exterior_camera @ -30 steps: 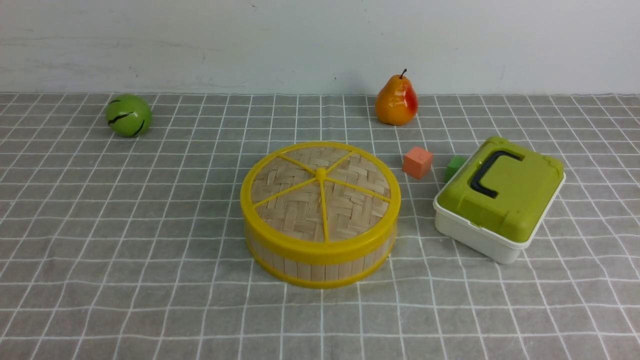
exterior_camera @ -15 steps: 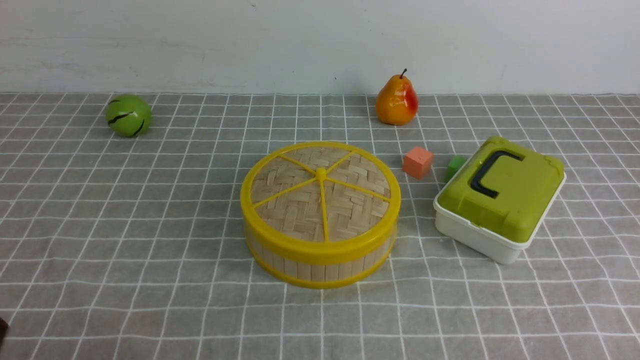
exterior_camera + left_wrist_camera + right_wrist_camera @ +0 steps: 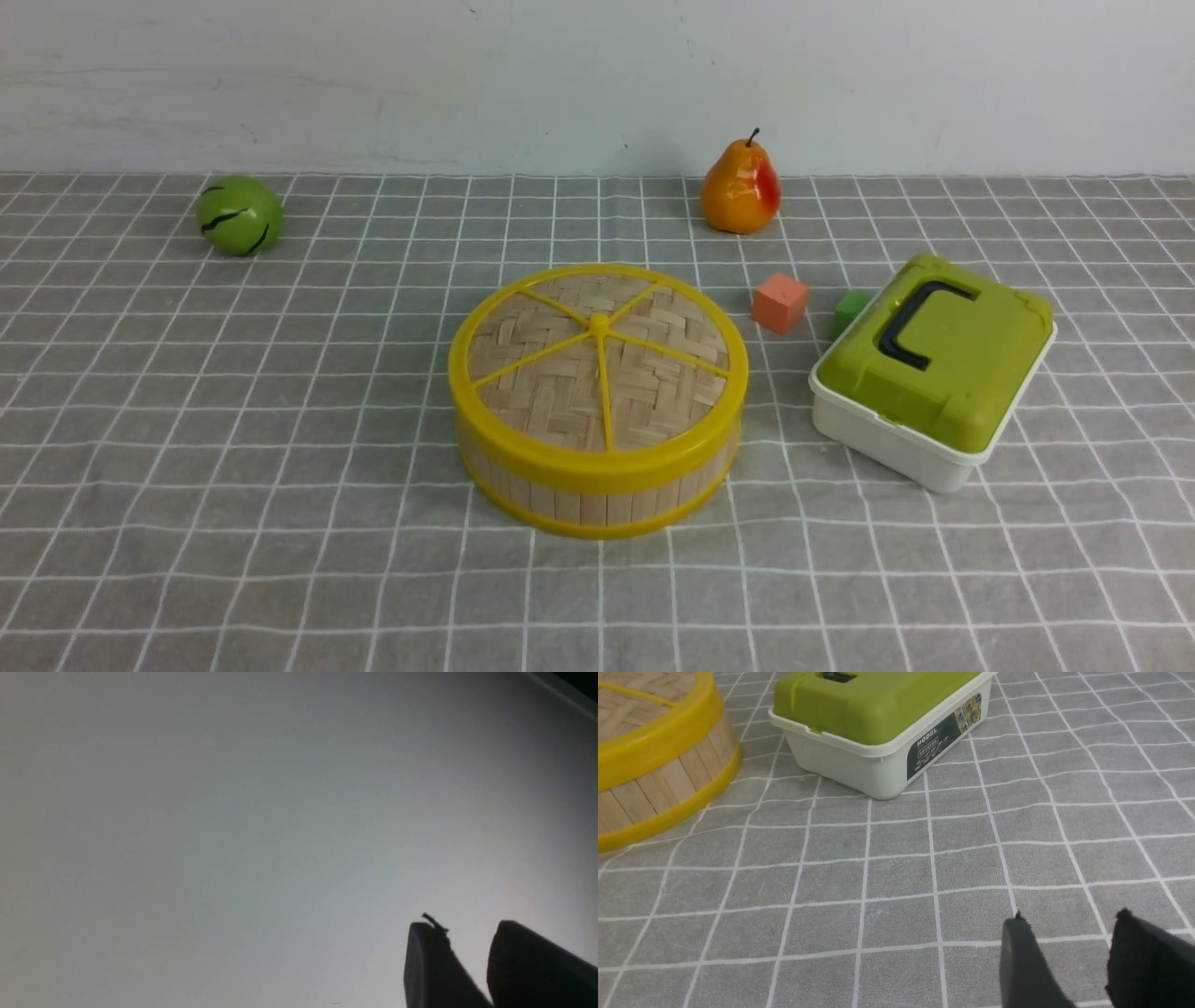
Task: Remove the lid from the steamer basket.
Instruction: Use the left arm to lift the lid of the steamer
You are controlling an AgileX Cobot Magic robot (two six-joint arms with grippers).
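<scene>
The steamer basket (image 3: pixel 597 499) stands mid-table on the grey checked cloth, with pale slat walls and yellow rims. The lid (image 3: pixel 560 392), woven bamboo with yellow spokes and a small centre knob, sits flat and closed on it. Neither arm shows in the front view. The right wrist view has the basket (image 3: pixel 658 793) at its edge; my right gripper (image 3: pixel 1071 918) hangs open over bare cloth, well apart from it. In the left wrist view my left gripper (image 3: pixel 465 926) faces only a blank pale surface, its fingers apart with nothing between them.
A white box with a green lid (image 3: pixel 934 369) stands right of the basket. An orange cube (image 3: pixel 780 303) and a green cube (image 3: pixel 848 311) lie behind the gap. A pear (image 3: pixel 740 189) and a green ball (image 3: pixel 239 216) sit near the back wall.
A dark bit that showed at the front view's lower left edge half a second ago is gone. Nothing on the table has moved.
</scene>
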